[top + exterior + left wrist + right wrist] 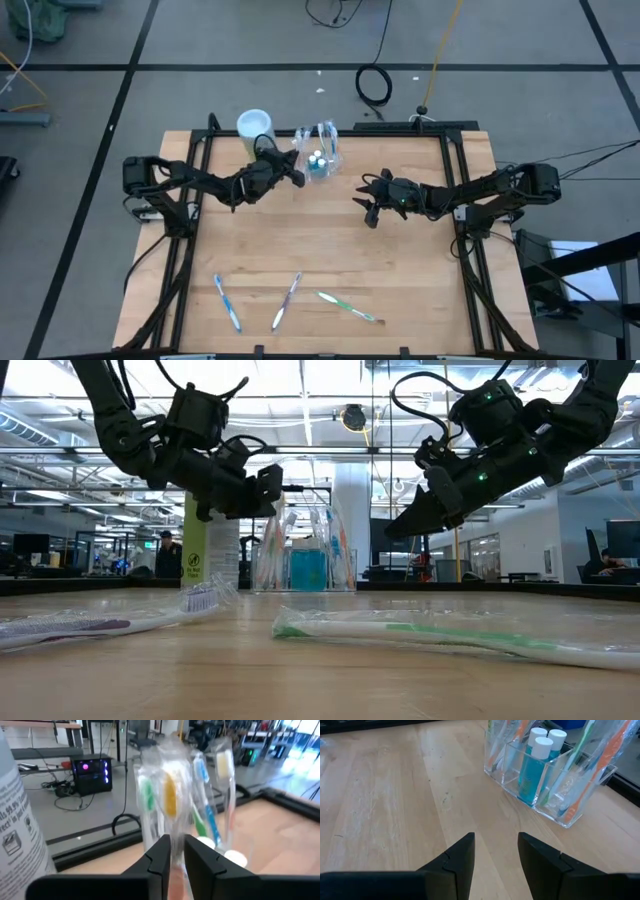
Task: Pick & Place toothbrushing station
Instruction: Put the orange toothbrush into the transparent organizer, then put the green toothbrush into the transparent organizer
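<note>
The small clear plastic toothbrushing station (320, 152) with compartments is standing on the light wooden table (320, 250), near its far edge, at about 12 o'clock from the table's middle. It is holding several packed toothbrushes and blue bottles with white caps (538, 764). The left gripper (298, 174) is reaching it from 9 o'clock; its fingers (162, 857) are standing close together around a packed toothbrush, but I cannot tell if they are really pressing it. Just beside this gripper, at 10 o'clock from the station, a green canister with a white lid (254, 128) is standing, very near to the arm's path. The right gripper (368, 200) is hovering above bare wood at 4 o'clock from the station, jaws apart and holding nothing. Three loose toothbrushes are lying well apart from all this, near the front edge: a blue one (227, 302), a purple one (287, 300) and a green one (346, 306).
</note>
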